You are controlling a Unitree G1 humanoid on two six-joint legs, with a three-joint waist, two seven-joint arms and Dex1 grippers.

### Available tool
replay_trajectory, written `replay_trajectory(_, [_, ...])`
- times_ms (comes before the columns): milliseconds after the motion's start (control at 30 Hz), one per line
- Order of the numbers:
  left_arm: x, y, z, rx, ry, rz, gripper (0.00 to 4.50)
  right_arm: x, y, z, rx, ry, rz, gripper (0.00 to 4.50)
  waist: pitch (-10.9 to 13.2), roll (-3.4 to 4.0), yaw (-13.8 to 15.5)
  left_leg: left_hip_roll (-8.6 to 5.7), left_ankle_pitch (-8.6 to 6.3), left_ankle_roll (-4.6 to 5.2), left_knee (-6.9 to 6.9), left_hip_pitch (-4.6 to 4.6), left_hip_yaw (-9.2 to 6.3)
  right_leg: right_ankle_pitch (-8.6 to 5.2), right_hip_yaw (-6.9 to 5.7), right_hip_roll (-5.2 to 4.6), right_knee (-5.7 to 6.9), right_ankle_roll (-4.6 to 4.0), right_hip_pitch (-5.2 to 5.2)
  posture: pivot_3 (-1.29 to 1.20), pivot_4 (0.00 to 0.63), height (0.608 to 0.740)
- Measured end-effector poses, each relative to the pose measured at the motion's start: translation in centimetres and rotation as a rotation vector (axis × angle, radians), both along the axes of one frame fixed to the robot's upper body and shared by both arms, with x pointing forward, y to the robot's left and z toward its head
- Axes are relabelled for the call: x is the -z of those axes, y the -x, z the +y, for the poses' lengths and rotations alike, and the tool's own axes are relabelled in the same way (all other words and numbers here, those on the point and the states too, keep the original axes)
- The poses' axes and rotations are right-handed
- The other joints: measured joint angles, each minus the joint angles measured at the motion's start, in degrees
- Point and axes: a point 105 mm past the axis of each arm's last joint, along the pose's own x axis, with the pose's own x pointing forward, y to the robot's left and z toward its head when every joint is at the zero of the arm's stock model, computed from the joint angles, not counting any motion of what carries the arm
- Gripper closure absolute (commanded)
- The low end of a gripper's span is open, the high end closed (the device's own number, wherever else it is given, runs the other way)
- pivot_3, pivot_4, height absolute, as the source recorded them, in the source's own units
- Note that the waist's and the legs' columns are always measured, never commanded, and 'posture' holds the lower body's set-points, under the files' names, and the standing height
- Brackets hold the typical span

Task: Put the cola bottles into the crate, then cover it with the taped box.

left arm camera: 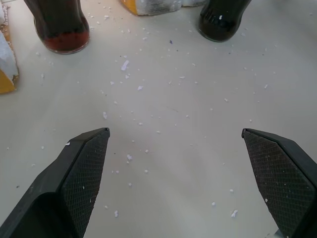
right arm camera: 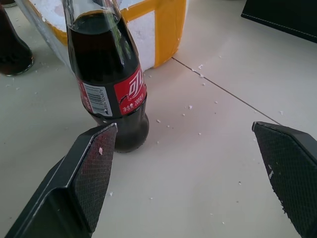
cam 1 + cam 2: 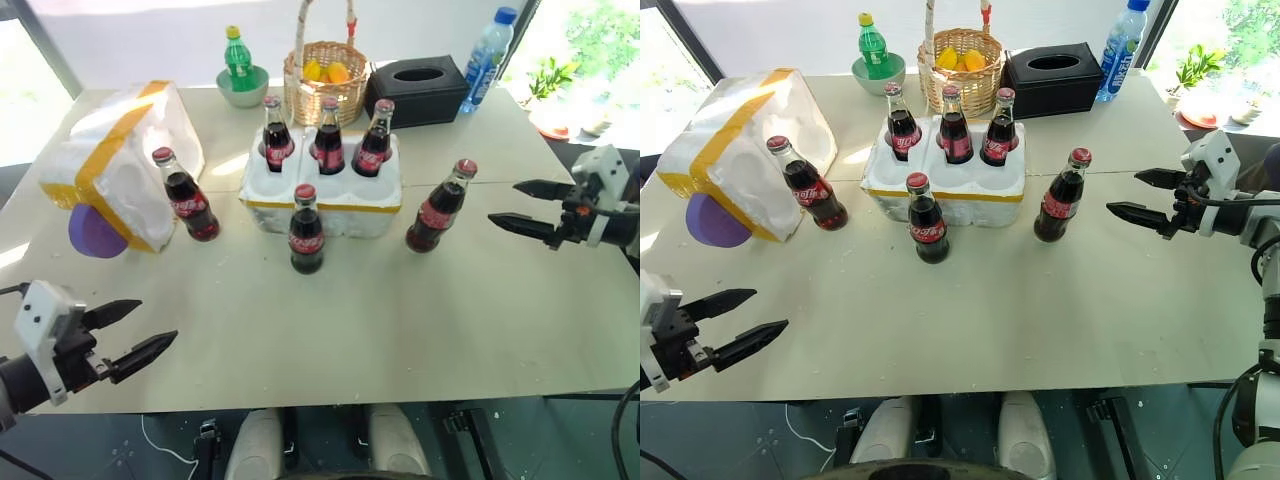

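The right gripper (image 3: 520,205) hangs with jaws wide apart, empty, levelled at the nearest loose cola bottle (image 3: 439,208), likely lining up a grasp; the left gripper (image 3: 135,335) is likewise spread and empty; three bottles fill the crate's (image 3: 322,205) back wells, three stand outside; the taped box (image 3: 115,165) lies tipped aside, leaving the wells uncovered.

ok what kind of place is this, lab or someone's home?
Probably a staged test table by bright windows: cola bottles around a foam crate, a fruit basket, a potted plant outside.
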Motion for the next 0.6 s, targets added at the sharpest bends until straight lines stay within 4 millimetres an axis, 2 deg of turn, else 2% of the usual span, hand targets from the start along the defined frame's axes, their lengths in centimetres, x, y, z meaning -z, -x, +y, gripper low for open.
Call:
replay_trajectory(333, [0.1,-0.2,0.2,-0.028,-0.002,-0.01,0.02,0.0,-0.1,0.0,0.008,0.0,-0.005,0.0,0.0,0.0,0.03,-0.01,0.01,0.0,0.0,0.0,0.01,0.0,0.0,0.02,0.01,0.0,0.02,0.0,0.15,0.74])
replay_trajectory(600, [-0.8,-1.0,-0.3,-0.036,0.042,-0.047,0.02,0.4,0.1,0.1,-0.003,-0.023,0.026,0.0,0.0,0.0,0.12,-0.02,0.03,-0.03,0.01,0.0,0.01,0.01,-0.01,0.04,0.04,0.01,0.05,0.0,0.15,0.74])
